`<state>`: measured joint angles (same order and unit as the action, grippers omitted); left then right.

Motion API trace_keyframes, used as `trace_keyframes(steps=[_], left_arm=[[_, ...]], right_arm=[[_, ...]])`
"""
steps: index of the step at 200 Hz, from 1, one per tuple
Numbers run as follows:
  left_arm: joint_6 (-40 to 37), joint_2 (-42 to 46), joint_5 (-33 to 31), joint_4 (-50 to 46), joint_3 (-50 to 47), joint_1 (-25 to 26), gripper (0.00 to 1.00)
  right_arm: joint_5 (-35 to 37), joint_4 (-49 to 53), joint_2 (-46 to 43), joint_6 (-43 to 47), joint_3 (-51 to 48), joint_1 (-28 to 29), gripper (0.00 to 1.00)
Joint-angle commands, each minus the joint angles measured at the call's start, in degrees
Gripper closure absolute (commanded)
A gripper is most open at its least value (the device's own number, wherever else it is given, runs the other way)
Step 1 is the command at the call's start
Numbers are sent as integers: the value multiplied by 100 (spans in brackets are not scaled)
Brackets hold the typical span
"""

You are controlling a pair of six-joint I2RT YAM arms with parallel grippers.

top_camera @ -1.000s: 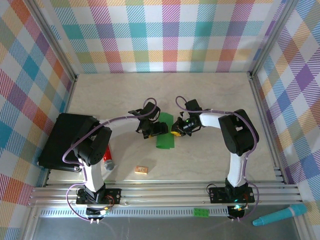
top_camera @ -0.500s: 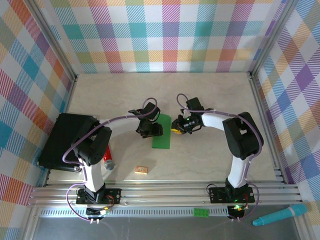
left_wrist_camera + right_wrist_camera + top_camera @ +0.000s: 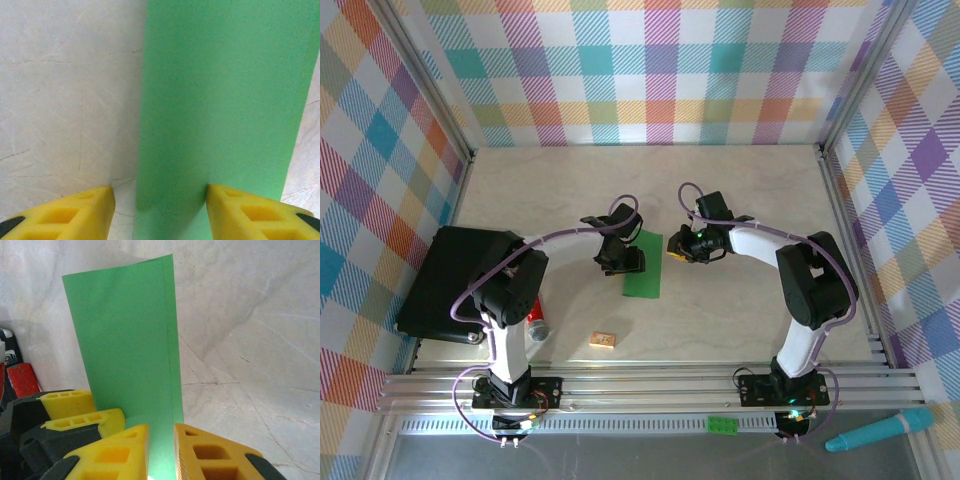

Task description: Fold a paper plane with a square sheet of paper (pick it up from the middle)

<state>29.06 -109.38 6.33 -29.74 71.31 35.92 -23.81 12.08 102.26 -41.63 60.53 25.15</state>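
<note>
In the left wrist view the left gripper (image 3: 160, 190) is released. Its two yellow fingertips (image 3: 70, 212) stand wide apart in the lower corners of the frame and clasp nothing. Under the gap lies the thin bright green sheet of paper (image 3: 220, 100), folded into a long narrow strip and flat on the pale marbled table (image 3: 65, 90). The strip runs from the bottom of the frame to the top. The right fingertip stands over its right part, and the left fingertip is over bare table just beside its left edge.

In the right wrist view the right gripper (image 3: 161, 432) has its yellow fingers almost together at the bottom centre, with only a thin slit between them. Green shows in this slit, but I cannot tell whether the fingers pinch the near end of the paper or only stand above it. A fine double line runs along the right edge of the strip.

In the top view the strip lies in the middle of the frame, a little tilted. The left gripper is at its left edge and the right gripper at its upper right corner. Further out, to the lower left, are a small red cylinder (image 3: 533, 308) and a small tan block (image 3: 603, 340), and a flat black pad (image 3: 450, 280) is at the left. A tiny green plastic brick (image 3: 723, 424) sits on the metal rail at the bottom, and a teal pen (image 3: 880, 432) lies in the lower right corner.
</note>
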Motion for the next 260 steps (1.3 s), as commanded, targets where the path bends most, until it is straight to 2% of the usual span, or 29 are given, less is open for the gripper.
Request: trace_keyframes(steps=[1, 55, 152, 204, 260], left_arm=[[-9, -364, -17, -169, 67, 20, 45], [-27, -883, -434, -659, 200, 94, 42], [188, -1448, -493, -845, 372, 203, 40], [229, -1610, -367, -871, 494, 213, 39], [302, -1660, -386, -903, 469, 211, 38]], right_arm=[[70, 99, -153, -90, -24, -16, 78], [159, 178, -149, -58, 11, -23, 78], [352, 427, -191, 113, 55, -35, 78], [137, 277, -48, 91, 11, -36, 77], [-439, -52, 196, 52, 9, -14, 78]])
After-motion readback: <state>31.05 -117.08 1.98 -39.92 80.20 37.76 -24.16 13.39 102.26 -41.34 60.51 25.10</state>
